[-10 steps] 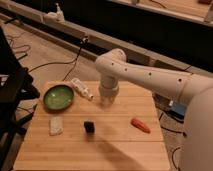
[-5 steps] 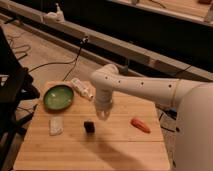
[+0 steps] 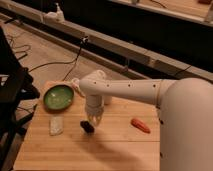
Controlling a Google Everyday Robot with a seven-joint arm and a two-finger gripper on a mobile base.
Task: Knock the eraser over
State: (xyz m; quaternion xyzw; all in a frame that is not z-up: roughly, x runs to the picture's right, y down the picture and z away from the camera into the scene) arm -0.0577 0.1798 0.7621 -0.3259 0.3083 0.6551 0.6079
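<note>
The approach step looks to be in hand here — the gripper is hung low over the middle of the bench, right at the eraser, which sits just near and a touch left of the fingers. Contact or a sliver of gap can't be told apart from this angle, but the fingers are closed; nothing is visibly held. The eraser seems tipped a little, though whether it's really toppled already can't be settled, so the task is best judged as not yet confirmed done. What's called for next is probably a short sideways or downward nudge through the block, kept low enough that its side gets caught rather than skimmed over — too much push and it would just get slid along the wood instead of tipped. Counting things up: one black eraser, one green bowl at the far left, one pale flat pad at the near left, one orange carrot-like piece off to the right, and something whitish is half hidden behind the arm, so it's left unnamed.
</note>
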